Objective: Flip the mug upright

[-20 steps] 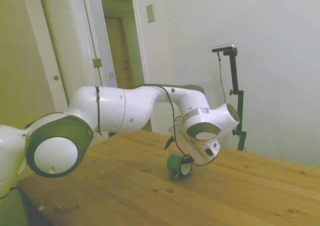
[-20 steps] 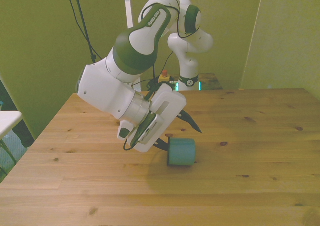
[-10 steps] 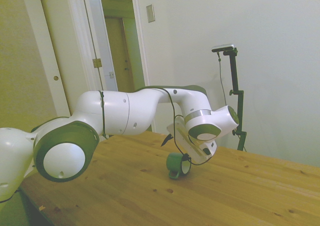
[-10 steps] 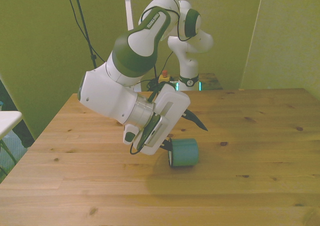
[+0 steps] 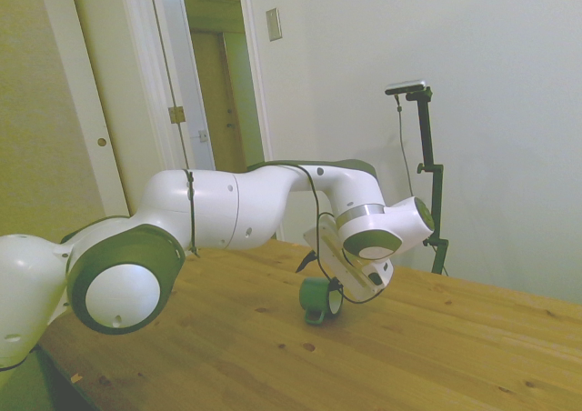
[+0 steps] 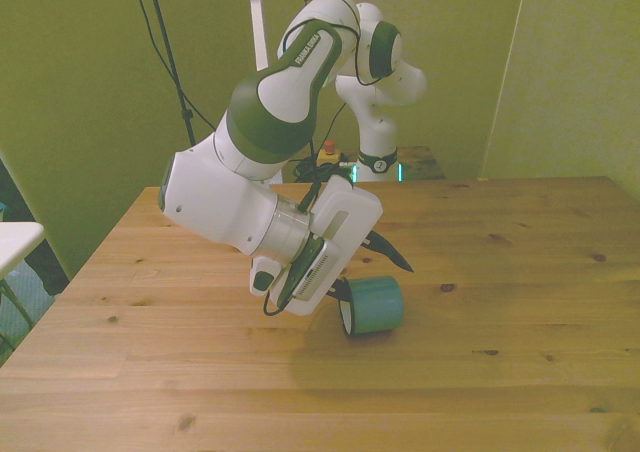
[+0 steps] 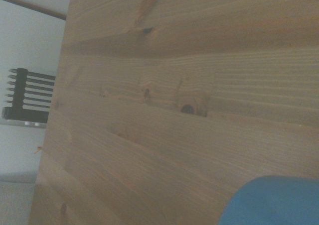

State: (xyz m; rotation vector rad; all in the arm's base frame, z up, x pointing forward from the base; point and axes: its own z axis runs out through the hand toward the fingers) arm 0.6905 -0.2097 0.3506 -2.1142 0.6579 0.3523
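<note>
Over the last second the mug has rolled and slid a little toward the front view's right, its far end swivelling back so that its dark-rimmed mouth now faces more toward the front view's left and the camera, while the arm's wrist has followed it and turned slightly. That suggests the flip is under way but early: the mug is on its side, near the middle of the tabletop, not yet upright. Going left to right in the front view, the white and grey-green arm comes down to the gripper; one dark, pointed finger sticks out past the mug's top, the other seems tucked at the rim, so the fingers look spread wide with one likely hooked into the mouth, though the wrist hides the contact. The mug is a short teal cylinder, smooth and faintly glossy like enamel, pale inside; the side view shows it with its open end toward the right. The tabletop is knotty, planked pine with a matte grain.
</note>
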